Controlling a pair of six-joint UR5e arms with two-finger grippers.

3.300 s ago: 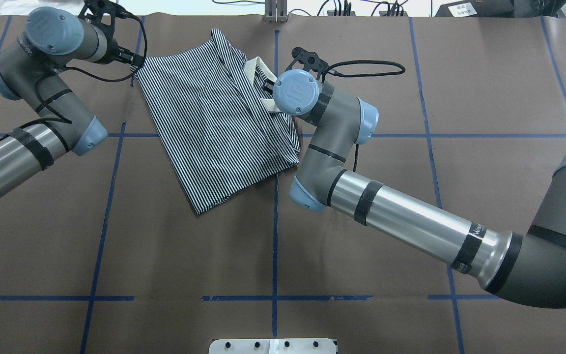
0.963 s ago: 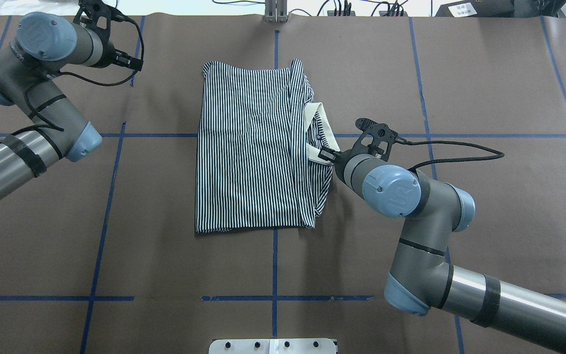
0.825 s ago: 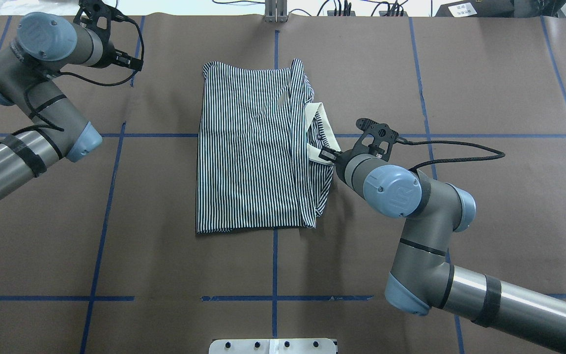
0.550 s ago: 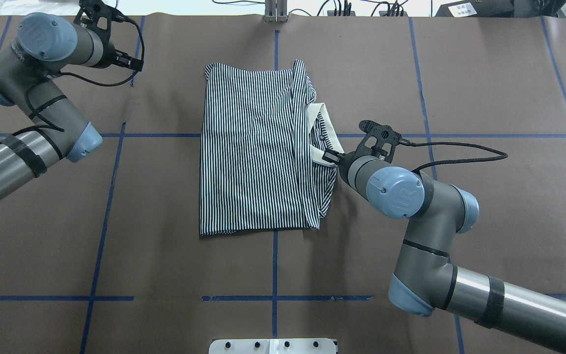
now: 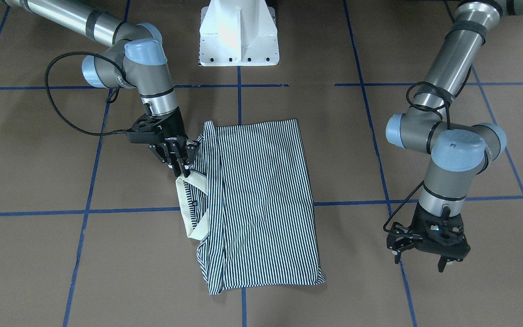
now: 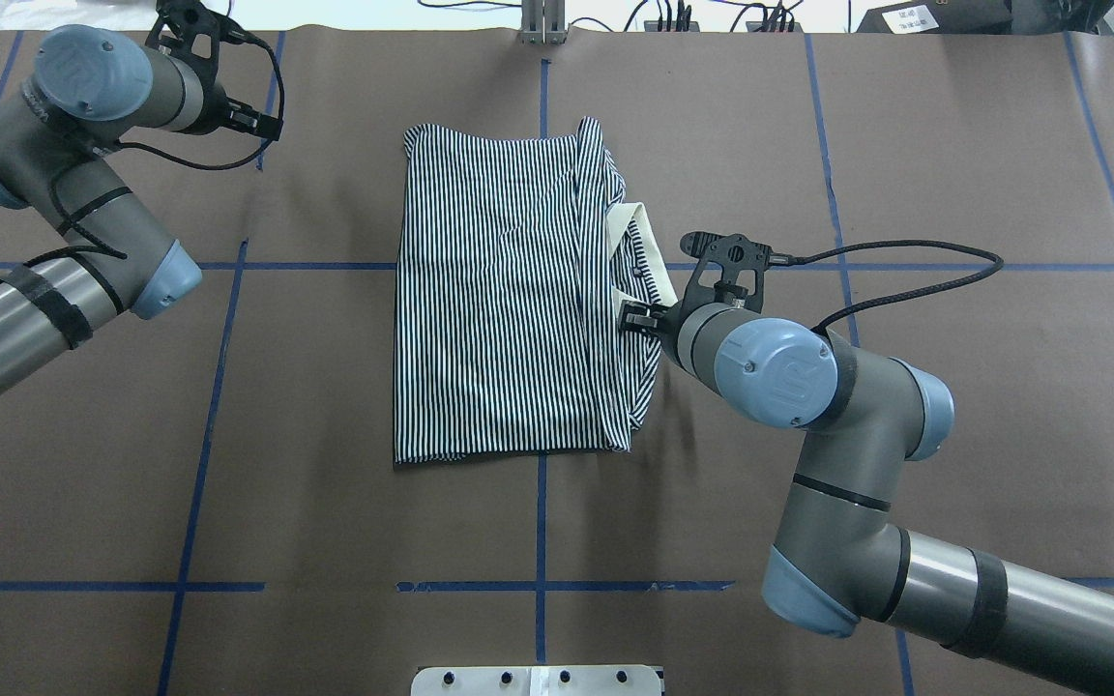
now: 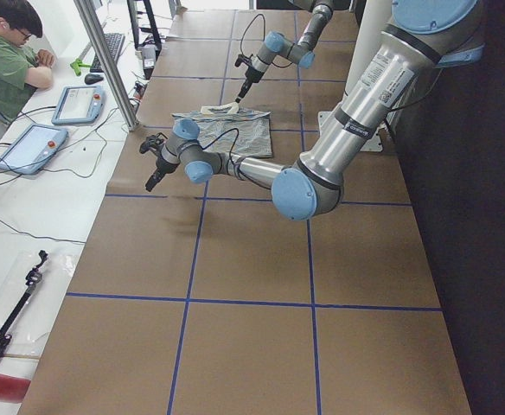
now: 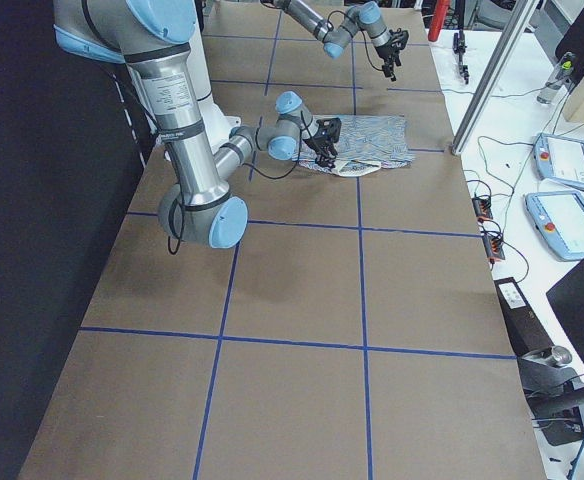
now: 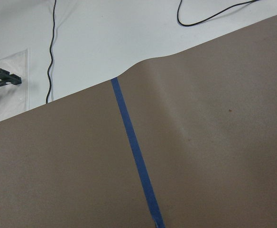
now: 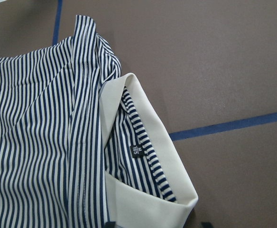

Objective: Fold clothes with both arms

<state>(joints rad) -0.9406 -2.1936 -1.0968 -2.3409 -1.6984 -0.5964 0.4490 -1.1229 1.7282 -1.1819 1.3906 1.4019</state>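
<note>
1. Your right gripper [image 5: 181,167] hovers with jaws parted at the end of the cream collar [image 5: 183,202].
2. Beside it, the striped polo shirt [image 5: 261,200] lies folded flat on the table [image 5: 61,159].
3. Your left gripper [image 5: 419,262], jaws spread, hangs well apart.

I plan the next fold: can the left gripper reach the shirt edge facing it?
Probably yes. The left gripper hangs open, apart from the shirt; only table cover lies between.
</note>
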